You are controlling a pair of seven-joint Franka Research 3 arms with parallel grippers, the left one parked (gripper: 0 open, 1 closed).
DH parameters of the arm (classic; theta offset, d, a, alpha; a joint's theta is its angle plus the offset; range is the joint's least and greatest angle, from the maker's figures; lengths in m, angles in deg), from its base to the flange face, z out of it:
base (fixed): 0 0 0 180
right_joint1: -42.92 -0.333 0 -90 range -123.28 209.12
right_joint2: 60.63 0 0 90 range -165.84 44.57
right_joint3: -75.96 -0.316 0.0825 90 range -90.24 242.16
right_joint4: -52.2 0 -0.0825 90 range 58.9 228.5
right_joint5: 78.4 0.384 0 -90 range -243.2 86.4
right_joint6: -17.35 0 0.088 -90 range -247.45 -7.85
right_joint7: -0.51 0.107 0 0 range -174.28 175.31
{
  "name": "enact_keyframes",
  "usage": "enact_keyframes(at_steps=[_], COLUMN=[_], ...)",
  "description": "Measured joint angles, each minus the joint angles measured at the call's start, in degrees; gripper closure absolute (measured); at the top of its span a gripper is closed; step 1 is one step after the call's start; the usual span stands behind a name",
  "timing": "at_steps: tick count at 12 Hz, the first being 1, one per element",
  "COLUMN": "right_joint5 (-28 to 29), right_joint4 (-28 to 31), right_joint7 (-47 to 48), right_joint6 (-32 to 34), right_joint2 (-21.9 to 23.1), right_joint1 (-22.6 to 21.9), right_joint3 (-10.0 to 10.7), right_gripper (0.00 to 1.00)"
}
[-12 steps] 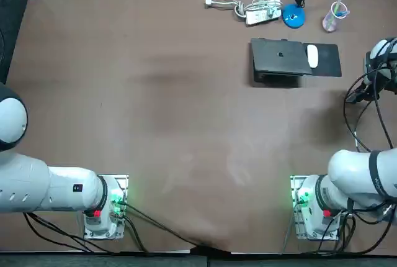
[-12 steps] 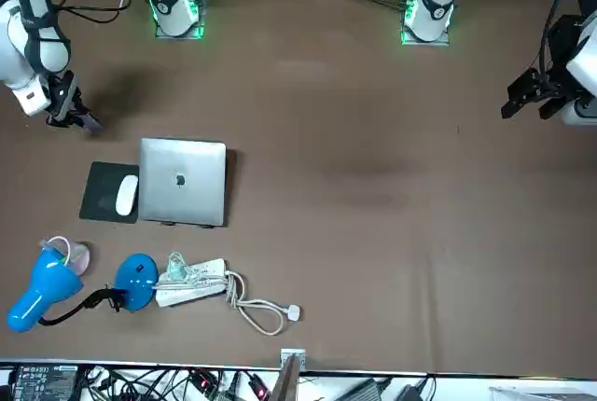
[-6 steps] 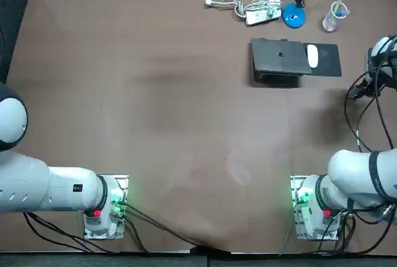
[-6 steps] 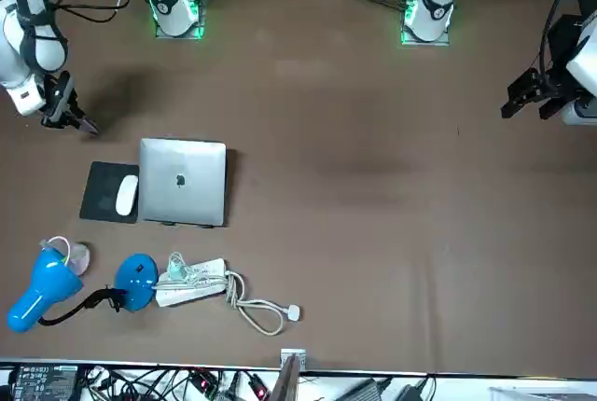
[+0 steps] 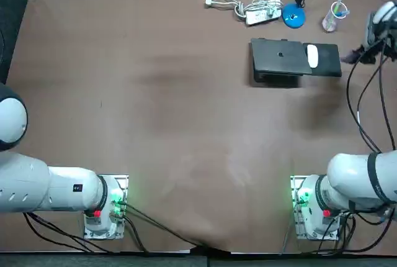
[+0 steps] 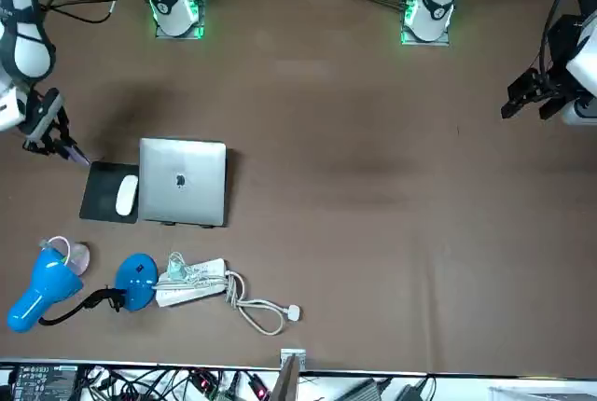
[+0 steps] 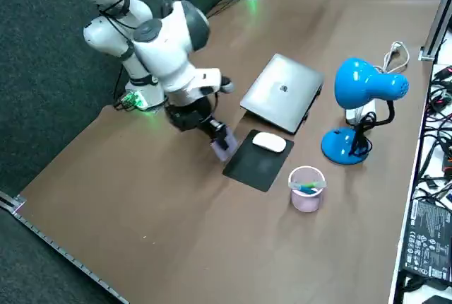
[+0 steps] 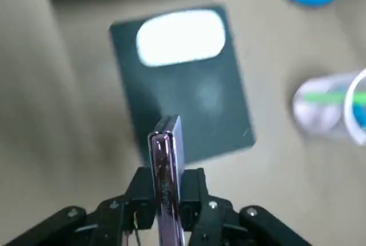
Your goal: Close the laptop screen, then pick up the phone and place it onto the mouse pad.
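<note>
Phone (image 8: 166, 163) was clamped edge-on between the fingers of the right gripper (image 8: 167, 184). It hung over the outer edge of the mouse pad (image 8: 200, 108) and was not yet laid down. Over the last second the gripper had moved a short way from just past a corner of the pad to just beside it, as both the top and front views showed. Read: the carry was nearly done and the laptop (image 7: 282, 93) was already shut flat, so only lowering and release seemed left. The phone looked slim, with a glossy lavender rim, held on its thin side and tilted, lower end toward the pad. A white mouse (image 8: 180, 36) sat on the pad's laptop-side half, so the bare half nearer the gripper looked like the landing spot. A blue desk lamp (image 7: 360, 88) and a clear cup (image 7: 306, 189) stood near the pad.
</note>
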Motion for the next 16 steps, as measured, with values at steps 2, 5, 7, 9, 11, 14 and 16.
enact_keyframes(at_steps=[2, 5, 7, 9, 11, 14, 16], right_joint5=[3.2, 5.4, 6.0, 6.1, 6.1, 6.1, 6.1], right_joint4=[-3.4, -10.6, -13.2, -14.4, -14.8, -14.9, -14.9], right_joint7=[0.2, 0.5, 0.5, 0.5, 0.6, 1.5, 2.0], right_joint6=[0.0, -0.2, -0.2, -1.2, -3.1, -5.7, -6.9], right_joint2=[-2.5, -9.4, -12.3, -14.5, -16.3, -18.0, -18.5], right_joint1=[-3.4, -7.0, -7.5, -7.5, -7.5, -7.6, -8.0], right_joint3=[-0.1, -0.2, -0.2, -0.2, -0.2, -0.2, -0.2], right_gripper=[0.76, 0.76, 0.76, 0.76, 0.76, 0.76, 0.76])
